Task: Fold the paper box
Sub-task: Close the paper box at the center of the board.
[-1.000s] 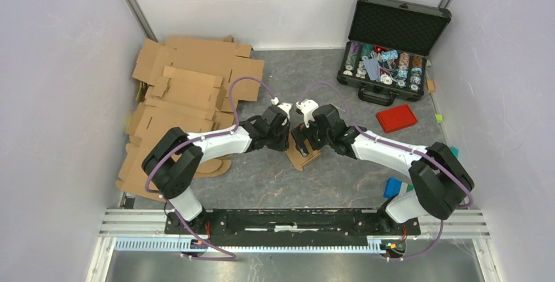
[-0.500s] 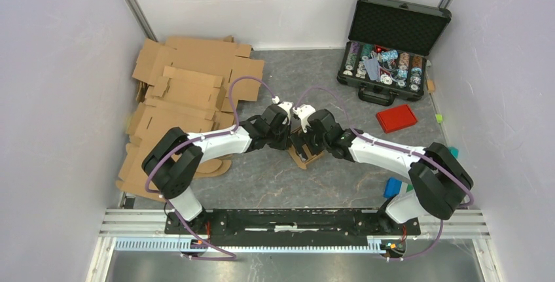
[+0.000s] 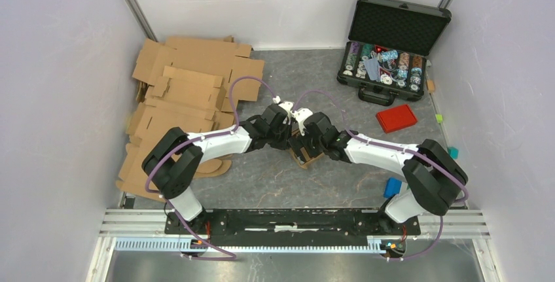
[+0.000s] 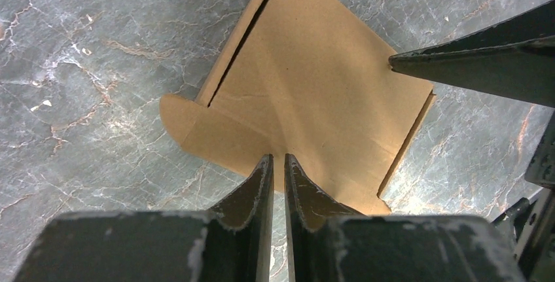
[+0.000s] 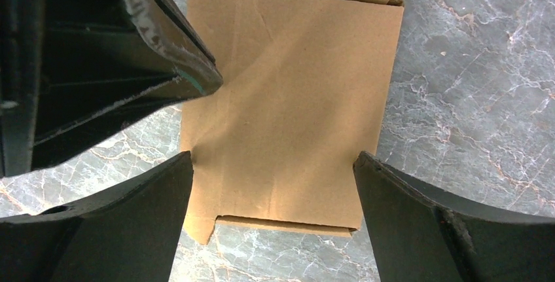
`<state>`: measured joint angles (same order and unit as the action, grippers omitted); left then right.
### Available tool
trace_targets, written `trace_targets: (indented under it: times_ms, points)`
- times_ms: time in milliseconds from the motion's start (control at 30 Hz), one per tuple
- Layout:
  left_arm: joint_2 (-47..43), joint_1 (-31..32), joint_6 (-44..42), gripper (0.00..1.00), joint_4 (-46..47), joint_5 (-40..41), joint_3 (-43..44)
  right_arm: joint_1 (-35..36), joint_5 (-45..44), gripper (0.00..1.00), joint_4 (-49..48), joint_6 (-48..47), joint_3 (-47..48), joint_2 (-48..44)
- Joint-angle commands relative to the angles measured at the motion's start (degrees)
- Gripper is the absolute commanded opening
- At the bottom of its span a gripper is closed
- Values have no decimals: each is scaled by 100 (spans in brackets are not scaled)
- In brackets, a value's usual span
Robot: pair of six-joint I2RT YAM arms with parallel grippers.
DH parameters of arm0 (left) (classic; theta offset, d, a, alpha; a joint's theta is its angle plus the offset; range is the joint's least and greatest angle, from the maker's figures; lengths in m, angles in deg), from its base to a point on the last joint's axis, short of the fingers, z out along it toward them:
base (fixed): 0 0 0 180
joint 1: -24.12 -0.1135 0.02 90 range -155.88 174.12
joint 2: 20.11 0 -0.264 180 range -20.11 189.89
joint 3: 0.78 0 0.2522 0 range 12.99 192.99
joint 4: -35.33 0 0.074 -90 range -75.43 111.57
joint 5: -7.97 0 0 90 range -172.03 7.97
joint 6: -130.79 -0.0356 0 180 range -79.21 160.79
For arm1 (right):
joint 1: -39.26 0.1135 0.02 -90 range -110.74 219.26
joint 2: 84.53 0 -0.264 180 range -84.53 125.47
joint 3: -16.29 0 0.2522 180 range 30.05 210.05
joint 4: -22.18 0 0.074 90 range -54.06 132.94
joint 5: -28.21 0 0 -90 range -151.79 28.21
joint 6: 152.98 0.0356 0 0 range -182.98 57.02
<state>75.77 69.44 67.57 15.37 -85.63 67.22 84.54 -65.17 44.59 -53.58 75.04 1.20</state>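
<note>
Brown and mostly flat, the small cardboard paper box (image 5: 288, 99) lies on the grey stone-look table (image 5: 471, 66), between both arms. Some low walls stand up already, so I think only part of the folding is left. The left tool (image 4: 273, 164) is pressed almost together at the box's edge, holding nothing I can see. The right tool (image 5: 273, 171) is spread wide, a finger on each side of the box.

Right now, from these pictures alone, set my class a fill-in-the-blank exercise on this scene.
The right gripper holds its jaws wide ____ on either side of the paper box.
The left gripper has its jaws nearly ____.
The lid near the black case is ____.
Missing words: open, shut, red.
</note>
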Motion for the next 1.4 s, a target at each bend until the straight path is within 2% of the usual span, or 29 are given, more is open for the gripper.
trace_targets:
  times_ms: [0, 533, 1000, 1367]
  points:
    - [-23, -31, 213, 17, 211, -115, 8, 25, -265, 98, -117, 81, -61, 159]
    - [-367, -111, 178, 18, 88, 34, -89, 25, -610, 98, -82, 98, -210, 204]
    - [-211, -129, 212, 18, 198, -70, -90, 25, -838, 98, 146, 24, 77, -80]
    - [-36, -129, 283, 17, 376, -281, 25, 16, -493, 98, 111, 14, 216, -276]
